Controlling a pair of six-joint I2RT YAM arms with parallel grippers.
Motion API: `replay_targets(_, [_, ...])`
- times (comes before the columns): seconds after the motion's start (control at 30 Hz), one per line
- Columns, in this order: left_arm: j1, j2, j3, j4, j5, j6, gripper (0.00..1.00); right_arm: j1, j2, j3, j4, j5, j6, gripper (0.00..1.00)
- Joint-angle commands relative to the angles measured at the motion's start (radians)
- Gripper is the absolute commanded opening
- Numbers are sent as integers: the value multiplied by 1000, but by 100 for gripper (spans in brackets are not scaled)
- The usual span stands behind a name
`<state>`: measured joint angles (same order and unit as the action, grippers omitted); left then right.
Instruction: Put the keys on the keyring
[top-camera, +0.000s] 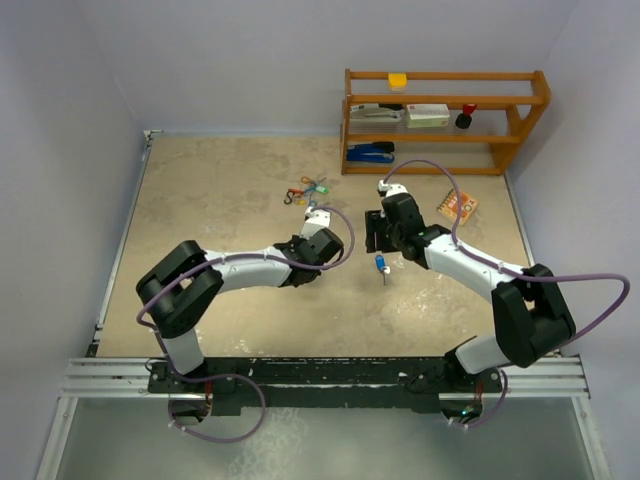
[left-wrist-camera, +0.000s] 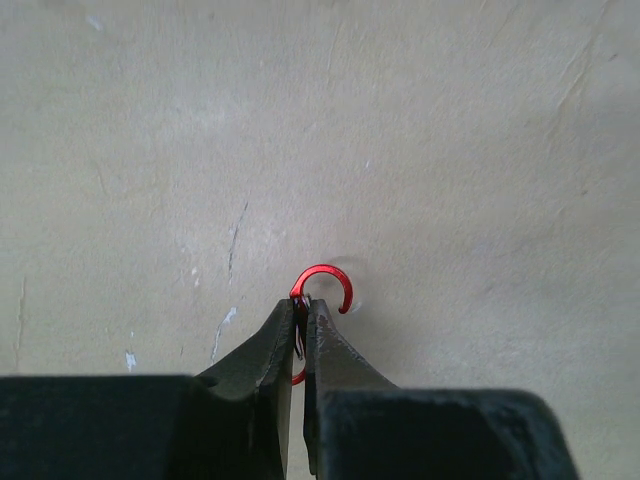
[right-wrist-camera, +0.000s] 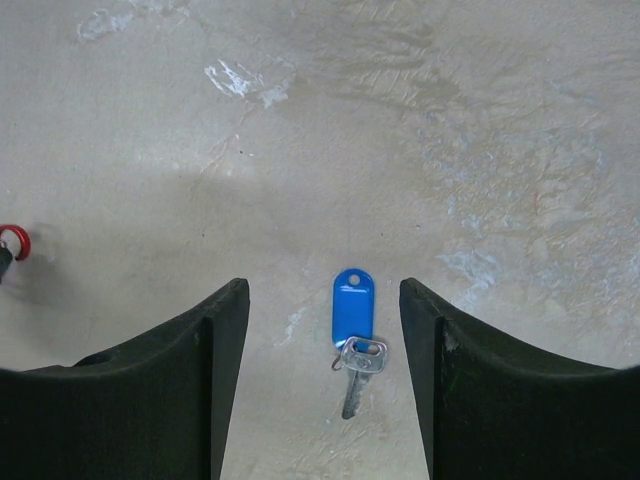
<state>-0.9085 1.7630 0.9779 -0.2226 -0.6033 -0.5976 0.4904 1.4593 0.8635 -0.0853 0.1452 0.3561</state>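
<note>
Your left gripper (left-wrist-camera: 302, 308) is clamped on the red wire clip (left-wrist-camera: 326, 277). Right gripper (right-wrist-camera: 322, 295) hangs wide open over the blue-tagged key (right-wrist-camera: 352, 312)

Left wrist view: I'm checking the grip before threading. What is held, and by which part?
The left gripper pinches the red hooked keyring at its middle, with one curl free past the jaws.

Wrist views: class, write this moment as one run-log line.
left gripper: shut on red ring | right gripper: open, aimed at blue key | blue key: lying loose, not on red ring
</note>
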Motion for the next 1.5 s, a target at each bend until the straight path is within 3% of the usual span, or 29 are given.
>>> replay_targets(0.0, [27, -29, 115, 3, 4, 67, 0, -3, 2, 13, -57, 4, 18, 64])
replay_targets(0.43, [92, -47, 140, 57, 69, 90, 0, -3, -39, -85, -89, -28, 146, 59])
replay_targets(1.47, [112, -46, 108, 73, 94, 94, 0, -3, 57, -69, -77, -104, 162, 39])
